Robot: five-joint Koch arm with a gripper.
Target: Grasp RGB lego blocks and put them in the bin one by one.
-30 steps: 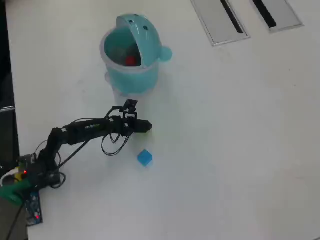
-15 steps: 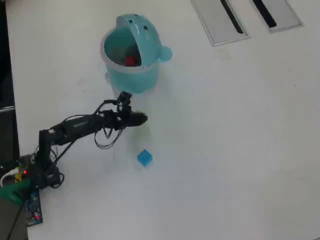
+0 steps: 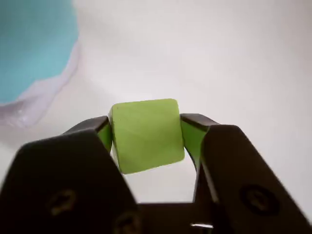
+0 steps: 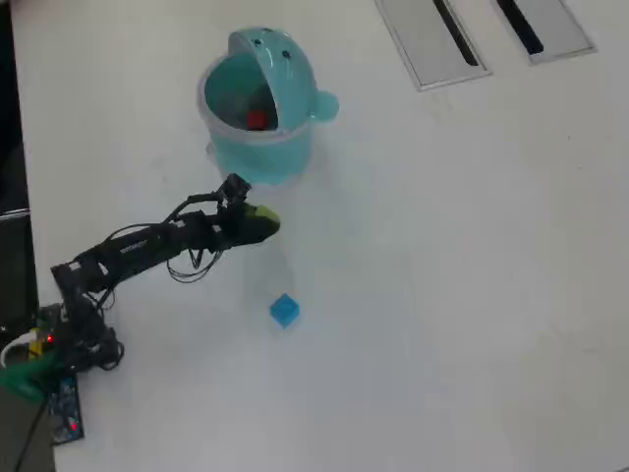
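Clamping the small yellow-green plastic cube (image 3: 146, 135) between both jaws, the black gripper (image 4: 263, 223) hangs just below the light teal round bin (image 4: 257, 147) in the overhead view, open mouth up-frame

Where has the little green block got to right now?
The green block is clamped between the jaws of the gripper; in the overhead view it sits just below the teal bin, above the blue block lying on the table.

Room around arm: mostly open table (image 4: 452, 295).
Bin (image 4: 257, 138) stands just ahead of gripper (image 4: 267, 224), lid up, mouth open w/ red block (image 4: 257, 120) inside; blue block (image 4: 284, 311) sits apart, below; grey panels (image 4: 432, 39) far off.
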